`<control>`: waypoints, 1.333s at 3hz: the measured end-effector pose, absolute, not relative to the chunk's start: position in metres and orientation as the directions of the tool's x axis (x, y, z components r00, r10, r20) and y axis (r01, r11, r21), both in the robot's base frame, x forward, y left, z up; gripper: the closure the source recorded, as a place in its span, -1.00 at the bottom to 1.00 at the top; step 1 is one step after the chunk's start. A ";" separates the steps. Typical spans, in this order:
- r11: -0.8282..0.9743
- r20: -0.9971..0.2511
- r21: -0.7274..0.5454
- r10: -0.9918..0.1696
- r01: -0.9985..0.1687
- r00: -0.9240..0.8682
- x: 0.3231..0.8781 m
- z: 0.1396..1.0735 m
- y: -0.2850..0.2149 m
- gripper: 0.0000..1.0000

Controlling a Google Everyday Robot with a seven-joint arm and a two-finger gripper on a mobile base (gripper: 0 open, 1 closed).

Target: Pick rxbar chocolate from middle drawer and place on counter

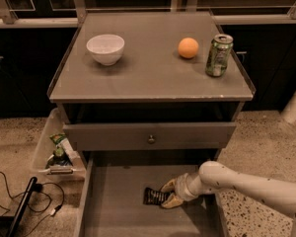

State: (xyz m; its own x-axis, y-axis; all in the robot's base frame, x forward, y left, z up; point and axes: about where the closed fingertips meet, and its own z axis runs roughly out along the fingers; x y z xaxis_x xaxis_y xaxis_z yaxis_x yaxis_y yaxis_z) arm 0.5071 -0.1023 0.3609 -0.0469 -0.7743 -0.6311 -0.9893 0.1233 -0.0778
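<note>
In the open middle drawer (113, 209) the rxbar chocolate (154, 196) lies flat, its right end pinched by the gripper (167, 194), whose pale arm (246, 184) reaches in low from the right. On the counter (148, 83) above stand a white bowl (105, 48), an orange (188, 48) and a green can (218, 55).

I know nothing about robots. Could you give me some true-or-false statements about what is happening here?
1. The gripper is down in the middle drawer, at the rxbar chocolate. True.
2. The rxbar chocolate lies on the counter. False: it lies on the drawer floor.
3. A white bowl, an orange and a green can sit on the counter. True.
4. The can is tipped over. False: it stands upright.
</note>
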 end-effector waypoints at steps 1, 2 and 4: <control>0.120 -0.634 -0.131 -0.773 -0.984 -0.010 0.501 0.384 -0.106 1.00; 0.105 -0.635 -0.181 -0.772 -0.978 0.035 0.494 0.410 -0.109 1.00; 0.094 -0.652 -0.298 -0.747 -0.950 0.131 0.482 0.536 -0.155 1.00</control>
